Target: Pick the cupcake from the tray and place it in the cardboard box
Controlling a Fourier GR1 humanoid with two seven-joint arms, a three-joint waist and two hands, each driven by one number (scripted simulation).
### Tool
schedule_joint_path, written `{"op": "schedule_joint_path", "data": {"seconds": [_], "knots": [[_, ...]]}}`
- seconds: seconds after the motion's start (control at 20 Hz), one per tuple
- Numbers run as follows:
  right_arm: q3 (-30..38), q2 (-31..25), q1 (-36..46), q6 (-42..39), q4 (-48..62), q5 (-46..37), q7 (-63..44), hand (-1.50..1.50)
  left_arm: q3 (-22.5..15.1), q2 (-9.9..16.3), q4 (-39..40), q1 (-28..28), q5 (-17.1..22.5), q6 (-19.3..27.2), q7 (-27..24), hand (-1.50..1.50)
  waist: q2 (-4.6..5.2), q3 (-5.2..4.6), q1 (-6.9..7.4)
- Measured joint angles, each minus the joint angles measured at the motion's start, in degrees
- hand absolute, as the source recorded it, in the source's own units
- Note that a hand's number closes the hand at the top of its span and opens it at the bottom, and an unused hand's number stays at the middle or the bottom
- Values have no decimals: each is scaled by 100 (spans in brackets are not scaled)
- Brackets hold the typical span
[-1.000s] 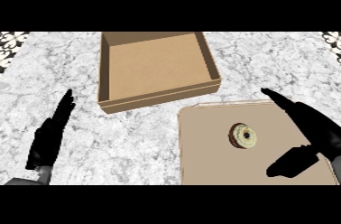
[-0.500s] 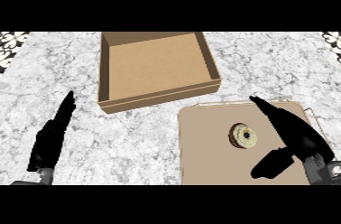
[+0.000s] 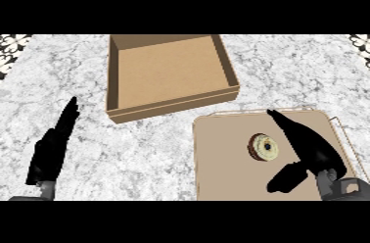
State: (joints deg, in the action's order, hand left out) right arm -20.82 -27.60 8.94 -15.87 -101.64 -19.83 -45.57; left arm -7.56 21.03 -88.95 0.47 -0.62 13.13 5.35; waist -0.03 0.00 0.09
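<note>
Right hand [image 3: 312,151] hovered spread wide just beside the cupcake [image 3: 265,147] on the tray [image 3: 224,163]; box [image 3: 172,73] beyond; left hand [image 3: 52,146] lay straight-fingered.

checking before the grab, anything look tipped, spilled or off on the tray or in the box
The cupcake looks tipped over. The cupcake sits alone on the tray, with no spill visible. The cardboard box is open and holds nothing. The right hand is open beside the cupcake; the left hand rests open.

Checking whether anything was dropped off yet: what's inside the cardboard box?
The cardboard box shows only its bare brown floor. The cupcake sits on the tray. Nothing covers the box.
</note>
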Motion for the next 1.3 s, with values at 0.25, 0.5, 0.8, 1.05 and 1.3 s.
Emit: {"op": "schedule_joint_path", "data": {"seconds": [0.25, 0.5, 0.8, 1.05, 1.3], "knots": [[229, 321, -21, -224, 22, -274, 49, -150, 166, -212, 147, 49, -157, -141, -155, 0, 0, 0, -3], [369, 648, -55, -394, 189, -610, 199, -150, 326, -367, 106, 26, -322, -290, -96, 0, 0, 1, -1], [515, 972, -96, -529, 234, -912, 307, -150, 520, -452, -27, 71, -465, -499, -23, 0, 0, 1, -1], [625, 1198, -66, -559, 548, -1212, 557, -150, 619, -596, 4, 36, -635, -600, -30, 0, 1, 1, 0], [779, 1239, -91, -767, 767, -1366, 814, -150, 757, -697, 110, 57, -691, -753, -172, 0, 0, 0, -1]]}}
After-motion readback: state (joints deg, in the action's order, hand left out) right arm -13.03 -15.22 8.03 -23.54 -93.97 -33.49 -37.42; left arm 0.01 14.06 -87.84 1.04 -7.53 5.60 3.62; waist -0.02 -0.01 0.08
